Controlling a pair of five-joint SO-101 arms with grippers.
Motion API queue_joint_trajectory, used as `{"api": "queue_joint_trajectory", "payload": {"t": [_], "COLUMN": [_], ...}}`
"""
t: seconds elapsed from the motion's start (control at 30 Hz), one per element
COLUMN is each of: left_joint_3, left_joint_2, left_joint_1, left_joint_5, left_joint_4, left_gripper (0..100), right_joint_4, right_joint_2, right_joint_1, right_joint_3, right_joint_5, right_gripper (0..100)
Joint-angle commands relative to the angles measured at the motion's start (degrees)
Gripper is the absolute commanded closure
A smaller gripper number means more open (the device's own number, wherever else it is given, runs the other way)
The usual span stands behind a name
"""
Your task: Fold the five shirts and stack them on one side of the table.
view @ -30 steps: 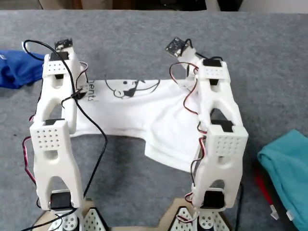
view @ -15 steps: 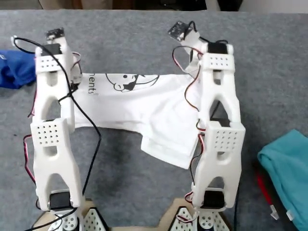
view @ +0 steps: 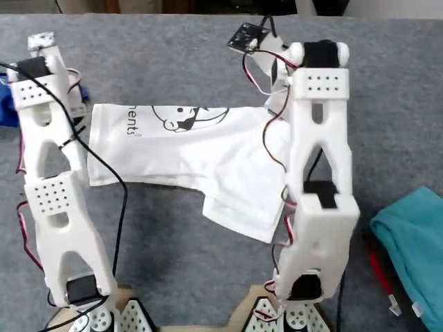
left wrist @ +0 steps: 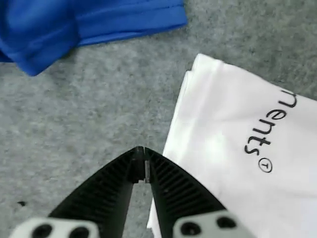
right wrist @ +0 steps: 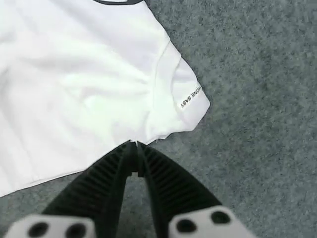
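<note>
A white shirt (view: 194, 152) with a black drawing and lettering lies spread across the middle of the grey table (view: 173, 55), one lower part folded up. My left gripper (left wrist: 140, 163) is shut, with its tips over bare table just beside the white shirt's (left wrist: 237, 139) side edge. In the high view the left arm (view: 48, 173) stands along that edge. My right gripper (right wrist: 134, 148) is shut too, and its tips meet at the hem of the white shirt (right wrist: 74, 84) next to a sleeve. The right arm (view: 315, 159) covers the shirt's right end.
A crumpled blue shirt (left wrist: 74, 20) lies close beyond the left gripper, at the table's left edge (view: 5, 104). A teal shirt (view: 412, 235) is heaped at the right, with a thin red object (view: 377, 270) beside it. Bare grey table stretches along the far side.
Both arms have stretched farther out. The left one swung leftward off the shirt. The shirt slid a little toward the far side at first and has lain still since.
</note>
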Motion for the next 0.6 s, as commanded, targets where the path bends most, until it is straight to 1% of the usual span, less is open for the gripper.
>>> {"api": "queue_joint_trajectory", "payload": {"t": [0.0, 0.1, 0.23, 0.27, 0.33, 0.4, 0.47, 0.57], "left_joint_3": [5.4, 14.9, 30.5, 34.5, 43.7, 54.0, 64.4, 77.5], "left_joint_2": [-10.0, -18.6, -31.0, -33.5, -38.1, -41.4, -43.9, -46.5], "left_joint_1": [-0.9, -0.7, -0.6, -1.1, -2.9, -4.2, -4.9, -5.2], "left_joint_5": [-1.8, -2.3, -2.0, -2.1, -1.8, -1.8, -1.7, -0.8], "left_joint_4": [0.8, 0.7, 0.2, -1.2, -6.5, -13.8, -21.3, -31.7], "left_gripper": [98, 98, 98, 98, 98, 98, 98, 98], "right_joint_4": [0.6, -2.9, -12.6, -14.6, -18.3, -21.0, -23.3, -25.9], "right_joint_2": [-13.5, -22.5, -33.3, -35.0, -37.2, -39.0, -40.2, -41.5], "right_joint_1": [-4.0, -8.2, -12.9, -14.0, -15.9, -17.8, -19.6, -22.5], "right_joint_3": [10.4, 24.8, 46.5, 51.4, 59.6, 65.4, 69.6, 74.6], "right_joint_5": [-0.4, -0.6, -2.4, -2.7, -4.6, -6.9, -8.2, -9.6], "right_gripper": [99.0, 98.9, 98.6, 97.0, 91.5, 86.4, 84.7, 85.0]}}
